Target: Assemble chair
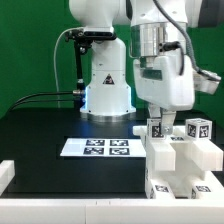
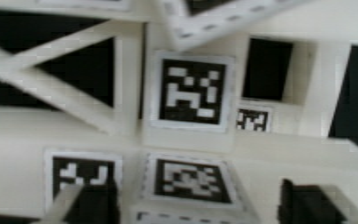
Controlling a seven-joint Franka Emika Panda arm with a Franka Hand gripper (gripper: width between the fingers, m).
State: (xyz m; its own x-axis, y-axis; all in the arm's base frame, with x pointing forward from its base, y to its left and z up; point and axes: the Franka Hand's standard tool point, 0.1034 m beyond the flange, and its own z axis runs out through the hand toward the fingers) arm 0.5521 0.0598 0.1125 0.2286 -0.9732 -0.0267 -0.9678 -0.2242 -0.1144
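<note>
Lying beside the chair parts (image 1: 180, 160): marker board (image 1: 97, 148) on table (image 1: 40, 125).

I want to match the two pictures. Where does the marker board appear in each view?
Exterior view: the marker board lies flat on the black table, in front of the robot base, to the exterior view's left of the chair parts.
Wrist view: not in it; white chair parts fill the frame.
Shared landmark: a tagged chair part under the tool, seen close in the wrist view.
</note>
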